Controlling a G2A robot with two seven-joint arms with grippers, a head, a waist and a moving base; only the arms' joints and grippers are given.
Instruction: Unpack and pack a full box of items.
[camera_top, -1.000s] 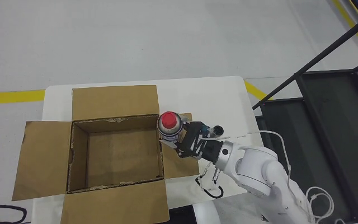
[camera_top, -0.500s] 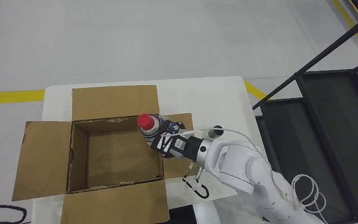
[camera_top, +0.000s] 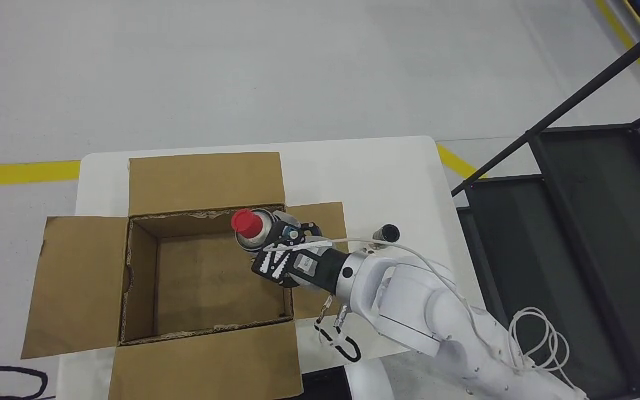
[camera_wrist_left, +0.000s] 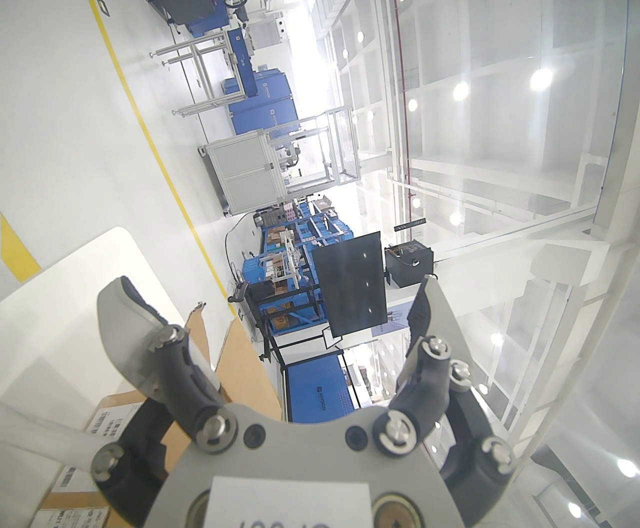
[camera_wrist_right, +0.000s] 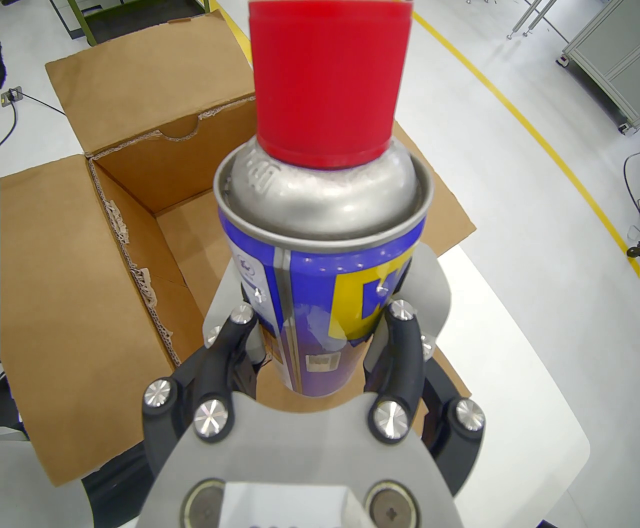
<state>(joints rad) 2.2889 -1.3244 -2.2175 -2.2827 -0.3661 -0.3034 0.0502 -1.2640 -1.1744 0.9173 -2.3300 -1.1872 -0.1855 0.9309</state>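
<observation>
The right tool (camera_top: 272, 246) has its fingers clamped on the lower body of a spray can (camera_top: 256, 228), blue and yellow with a red cap (camera_top: 243, 222). In the top view the can hangs over the upper right corner of the open cardboard box (camera_top: 200, 213), just inside the right-hand wall. Its long axis is tilted: the base sits back in the tool toward the right of the frame, and the cap leans left over the opening. So the box cavity lies ahead of the cap and below it. I'd judge the next move needs the can carried a little farther left, then down, clearing the wall beneath the tool. The left tool (camera_wrist_left: 274, 295) is spread wide with nothing between its fingers, aimed out at the room past the table (camera_top: 400, 170). The right arm is plainly the one placed for this.
</observation>
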